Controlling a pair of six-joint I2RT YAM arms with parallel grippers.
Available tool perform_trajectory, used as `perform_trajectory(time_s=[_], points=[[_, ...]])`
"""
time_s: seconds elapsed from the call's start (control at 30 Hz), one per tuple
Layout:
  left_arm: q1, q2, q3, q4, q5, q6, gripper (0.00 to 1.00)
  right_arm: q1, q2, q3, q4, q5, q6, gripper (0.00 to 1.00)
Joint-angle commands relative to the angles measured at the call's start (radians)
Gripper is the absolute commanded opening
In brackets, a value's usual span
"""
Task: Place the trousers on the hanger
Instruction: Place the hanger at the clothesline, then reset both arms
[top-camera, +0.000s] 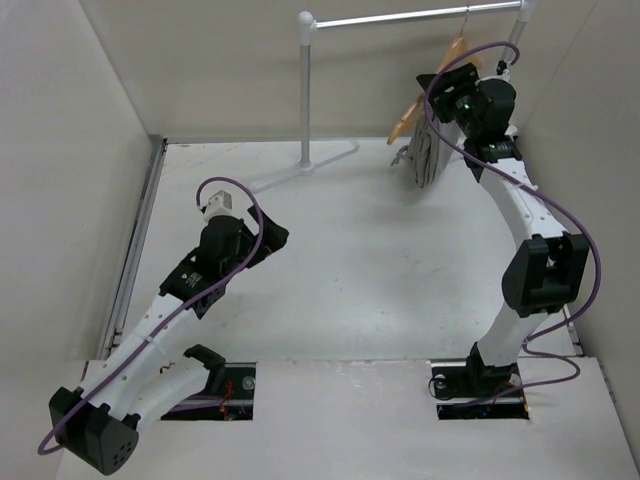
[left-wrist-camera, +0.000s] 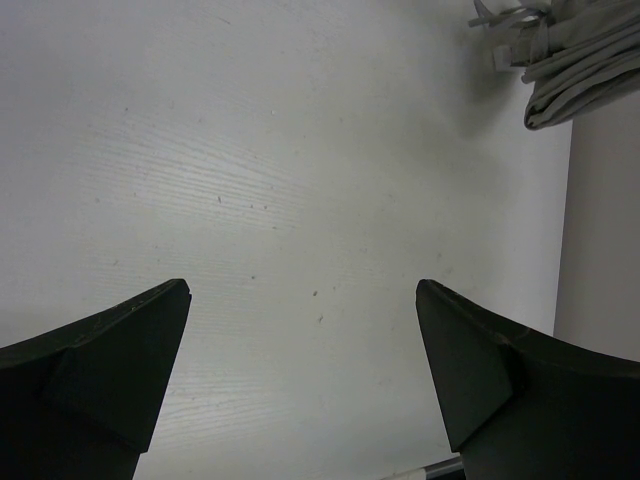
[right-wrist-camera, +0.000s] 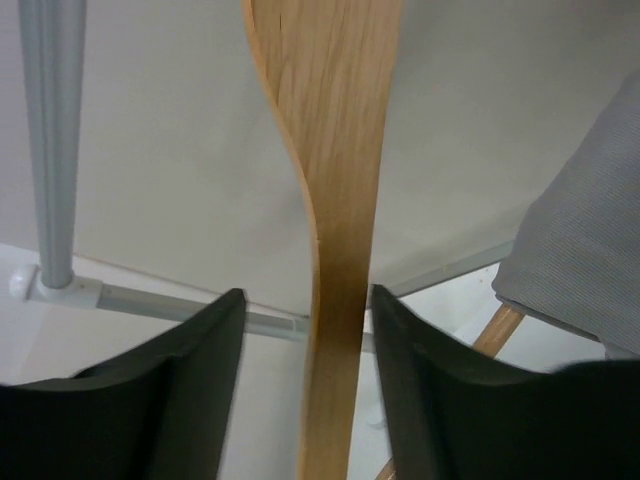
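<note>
Most of the task looks complete. In the overhead view the trousers (top-camera: 425, 160) hang folded over the hanger (top-camera: 403, 122), which hooks on the rail (top-camera: 400, 18) near its right end. The cloth drops below the rail toward the table (top-camera: 350, 260). The right end effector (top-camera: 445, 88) is up at the hanger, just under the rail. The left end effector (top-camera: 215, 200) sits well above the table, well left of the rail's upright. Remaining work, by my judgement, is for the right arm to clear the hanger.

Left wrist view: the end effector (left-wrist-camera: 302, 300) stands wide and holds nothing, over bare white table (left-wrist-camera: 250, 180) with a faint grain. The trousers (left-wrist-camera: 575, 70) show at the upper right as soft grey folds with a drawstring.

Right wrist view: the end effector (right-wrist-camera: 307, 300) straddles the hanger's arm (right-wrist-camera: 335, 150). A gap shows at the left finger; the right finger is at or just beside the wood, so no firm grip is evident. The wood is pale tan, smooth, flat and gently curved. The trousers (right-wrist-camera: 585, 250) are finely ribbed grey cloth over the round lower bar. The rail (right-wrist-camera: 48, 150) is a plain silver tube.
</note>
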Motion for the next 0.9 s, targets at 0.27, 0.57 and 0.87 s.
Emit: perform_trajectory(time_s=[0.27, 0.57, 0.87], points=[[0.053, 0.014, 0.023, 0.043, 0.018, 0.01, 1.0, -0.012, -0.06, 0.004, 0.058, -0.014, -0.047, 0.91], [0.107, 0.037, 0.05, 0.06, 0.066, 0.015, 1.0, -0.013, -0.154, -0.11, 0.035, -0.006, -0.087, 1.0], [0.125, 0.071, 0.092, 0.042, 0.066, 0.03, 1.0, -0.038, -0.358, -0.347, 0.038, -0.002, -0.108, 1.0]])
